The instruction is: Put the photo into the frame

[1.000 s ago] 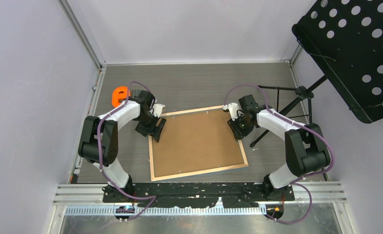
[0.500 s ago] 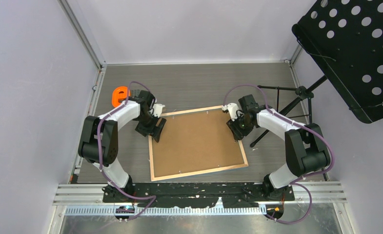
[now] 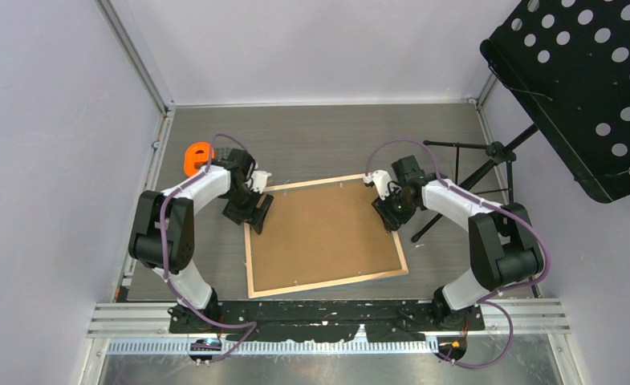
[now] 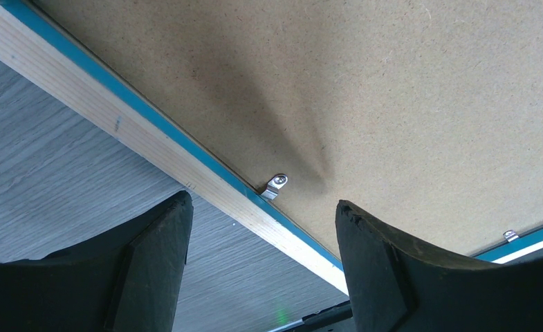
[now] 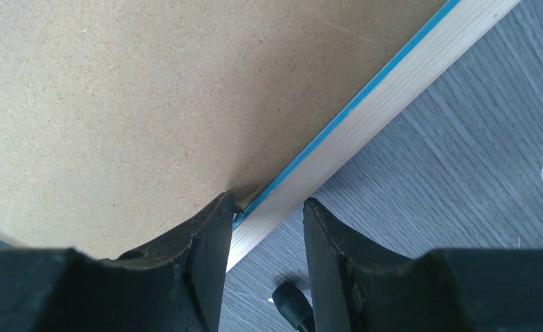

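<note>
1. Top cam: the frame (image 3: 248,265) lies flat mid-counter (image 3: 311,144), wood back up, w/ the brown backing board (image 3: 323,233) filling it. The left hand (image 3: 251,212) is at its far-left corner and the right hand (image 3: 392,210) on the right rail. One per side, prob. to stop it sliding while the tabs get worked. The photo isn't visible in any view; likely under the board, can't confirm. The orange object (image 3: 197,158) at far left is well apart.
2. Left wrist cam: left hand (image 4: 263,207) spread wide, holding nothing. Its fingers straddle the frame (image 4: 116,126) rail w/ a small metal tab (image 4: 275,185) lined up between them at the board's (image 4: 393,90) edge. That tab is too small to read from above. The blue inner lip shows here too.
3. Right wrist cam: right hand (image 5: 265,207) narrow. One finger is over the board (image 5: 116,104), the other on the outer side, and the frame (image 5: 393,90) rail runs between. Pinching or just poised? Can't tell. From the top cam the wrist hides this spot entirely.
</note>
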Motion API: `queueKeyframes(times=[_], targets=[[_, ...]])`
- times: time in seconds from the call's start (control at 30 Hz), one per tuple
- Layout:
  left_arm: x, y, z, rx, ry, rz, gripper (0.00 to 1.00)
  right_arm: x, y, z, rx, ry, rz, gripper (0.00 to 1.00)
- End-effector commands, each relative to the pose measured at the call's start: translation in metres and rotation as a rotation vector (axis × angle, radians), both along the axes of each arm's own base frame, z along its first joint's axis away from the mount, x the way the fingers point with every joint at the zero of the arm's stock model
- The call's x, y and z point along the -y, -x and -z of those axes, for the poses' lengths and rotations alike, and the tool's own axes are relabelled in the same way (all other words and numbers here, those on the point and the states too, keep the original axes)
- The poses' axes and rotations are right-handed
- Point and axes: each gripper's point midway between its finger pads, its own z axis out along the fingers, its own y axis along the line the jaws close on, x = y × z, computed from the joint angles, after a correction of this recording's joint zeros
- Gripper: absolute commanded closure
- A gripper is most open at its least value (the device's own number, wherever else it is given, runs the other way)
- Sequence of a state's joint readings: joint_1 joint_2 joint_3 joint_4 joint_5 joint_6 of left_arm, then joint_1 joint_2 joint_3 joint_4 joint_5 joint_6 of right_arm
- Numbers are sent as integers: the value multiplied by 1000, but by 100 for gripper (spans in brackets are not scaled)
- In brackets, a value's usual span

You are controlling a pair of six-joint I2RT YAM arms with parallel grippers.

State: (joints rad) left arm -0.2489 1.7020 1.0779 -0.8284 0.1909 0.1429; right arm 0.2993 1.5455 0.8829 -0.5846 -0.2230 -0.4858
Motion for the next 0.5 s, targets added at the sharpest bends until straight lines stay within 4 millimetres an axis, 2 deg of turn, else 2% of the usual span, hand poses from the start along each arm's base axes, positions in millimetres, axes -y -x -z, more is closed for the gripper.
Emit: queueKeyframes(times=[0.0, 0.47], targets=[[0, -7, -12, 44, 8, 14, 26, 3, 1, -7, 6, 16, -26, 52], [0, -8, -12, 45, 11, 13, 26, 7, 1, -5, 13, 41, -45, 52]])
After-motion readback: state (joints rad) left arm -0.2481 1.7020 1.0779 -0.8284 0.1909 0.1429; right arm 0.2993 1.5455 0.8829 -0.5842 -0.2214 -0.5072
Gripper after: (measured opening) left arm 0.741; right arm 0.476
